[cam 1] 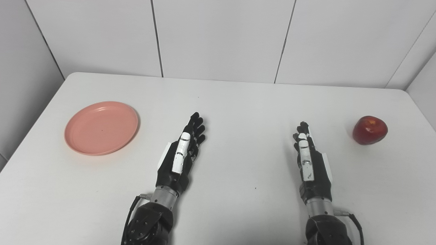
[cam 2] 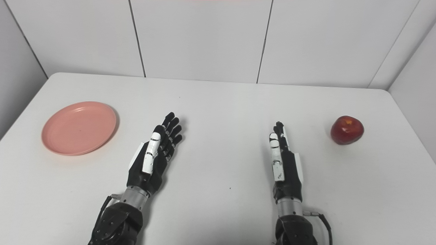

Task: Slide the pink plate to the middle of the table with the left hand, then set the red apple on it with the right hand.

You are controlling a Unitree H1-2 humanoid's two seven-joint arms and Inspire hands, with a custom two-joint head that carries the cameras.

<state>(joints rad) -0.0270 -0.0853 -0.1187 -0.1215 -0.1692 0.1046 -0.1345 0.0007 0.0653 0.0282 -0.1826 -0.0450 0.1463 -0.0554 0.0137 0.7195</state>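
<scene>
Key relation: the round, shallow pink plastic plate [cam 1: 101,127] lies to the left of the left hand [cam 1: 180,154] and a little farther up the table, near but apart from it; the right hand [cam 1: 309,160] is well apart from the plate, so the left is clearly the nearer one.
Direction of the slide: as I judge it, the plate has to travel rightward, toward the bare stretch of table between the two hands.
Left hand: released, fingers [cam 1: 197,126] stretched out and slightly spread, holding nothing; it points away from the robot and leans a touch to the right, so its long axis runs past the plate, not at it.
Right hand: also released and empty, fingers straight and close together, pointing up the table.
Plate: empty, with a low raised rim, sitting flat near the left edge of the white table [cam 1: 238,102].
Apple: the glossy red apple [cam 1: 370,130], with a yellowish patch on top, stands near the right edge, to the right of the right hand and slightly beyond its fingertips.
Stage: nothing looks started; the plate is not yet in the middle and the apple is untouched.
Next move, my guess: the left hand must swing left to reach the plate's rim.
</scene>
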